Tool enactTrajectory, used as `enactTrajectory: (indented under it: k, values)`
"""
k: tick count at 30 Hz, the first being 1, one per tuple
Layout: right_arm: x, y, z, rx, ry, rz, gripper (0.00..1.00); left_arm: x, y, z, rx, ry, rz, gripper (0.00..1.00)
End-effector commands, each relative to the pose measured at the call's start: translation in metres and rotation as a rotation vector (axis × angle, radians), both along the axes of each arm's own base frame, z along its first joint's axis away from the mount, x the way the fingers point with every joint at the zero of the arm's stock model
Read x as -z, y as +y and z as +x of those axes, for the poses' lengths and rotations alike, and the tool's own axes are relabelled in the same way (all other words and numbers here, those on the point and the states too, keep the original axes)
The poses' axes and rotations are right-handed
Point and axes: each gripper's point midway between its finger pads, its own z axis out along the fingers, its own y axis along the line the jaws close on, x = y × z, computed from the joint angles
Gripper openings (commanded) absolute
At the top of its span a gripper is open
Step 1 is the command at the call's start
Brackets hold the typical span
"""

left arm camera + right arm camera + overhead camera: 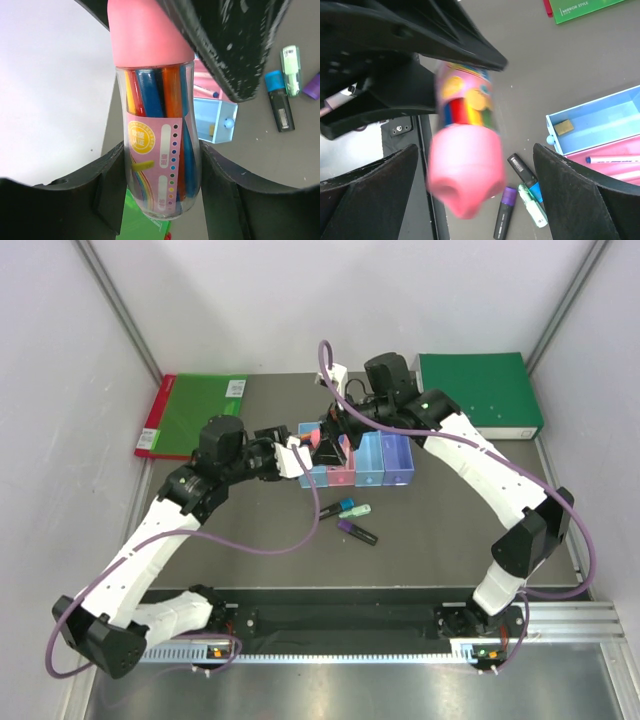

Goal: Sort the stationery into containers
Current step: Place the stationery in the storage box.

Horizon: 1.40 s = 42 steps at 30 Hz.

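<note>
My left gripper [298, 456] [162, 172] is shut on a stubby clear tube of coloured pens with a round pink cap [150, 35], held above the table by the bins. The pink cap [465, 175] sits between the fingers of my right gripper [334, 447] [480, 187], which is open and does not touch it. The row of four bins [385, 462] stands behind. The light blue bin [600, 117] holds a small tan piece, and the pink bin [625, 170] holds a thin pink-white pen. Black-blue [333, 508], mint green [356, 511] and purple-black [358, 532] markers lie on the table.
A flat green folder [195, 410] lies at the back left. A dark green binder [480, 390] lies at the back right. White walls close in both sides. A metal rail [350, 625] with the arm bases runs along the near edge.
</note>
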Motion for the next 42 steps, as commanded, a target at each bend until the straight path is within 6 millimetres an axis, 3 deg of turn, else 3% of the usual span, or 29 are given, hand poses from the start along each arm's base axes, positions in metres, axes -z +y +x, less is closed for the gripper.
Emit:
enactTrajectory:
  k: [1, 12, 20, 29, 33, 35, 38, 39, 42]
  values:
    - [-0.016, 0.0, -0.004, -0.007, -0.049, 0.028, 0.95, -0.031, -0.005, -0.007, 0.026, -0.092, -0.079, 0.0]
    - [-0.025, -0.001, -0.002, 0.007, -0.066, 0.041, 0.93, 0.012, 0.003, -0.015, 0.043, -0.042, 0.021, 0.0]
    - [-0.016, -0.002, -0.005, 0.002, -0.047, 0.03, 0.89, 0.001, -0.002, -0.004, 0.031, -0.072, -0.007, 0.0]
    - [-0.01, -0.002, -0.004, 0.005, -0.044, 0.022, 0.86, -0.009, -0.005, -0.005, 0.031, -0.083, -0.039, 0.0]
    - [-0.01, -0.001, -0.004, 0.008, -0.044, 0.023, 0.79, -0.009, -0.004, -0.005, 0.03, -0.081, -0.041, 0.0]
    - [-0.01, -0.001, -0.003, 0.01, -0.044, 0.025, 0.7, -0.007, -0.004, -0.007, 0.033, -0.076, -0.041, 0.0]
    - [-0.013, 0.0, -0.002, 0.011, -0.048, 0.031, 0.46, -0.004, -0.005, -0.008, 0.034, -0.068, -0.042, 0.0]
    - [-0.012, 0.0, -0.001, 0.014, -0.046, 0.03, 0.26, -0.003, -0.005, -0.008, 0.032, -0.063, -0.044, 0.0]
    - [-0.012, 0.0, 0.0, 0.018, -0.048, 0.027, 0.0, -0.002, -0.005, -0.008, 0.029, -0.056, -0.043, 0.32]
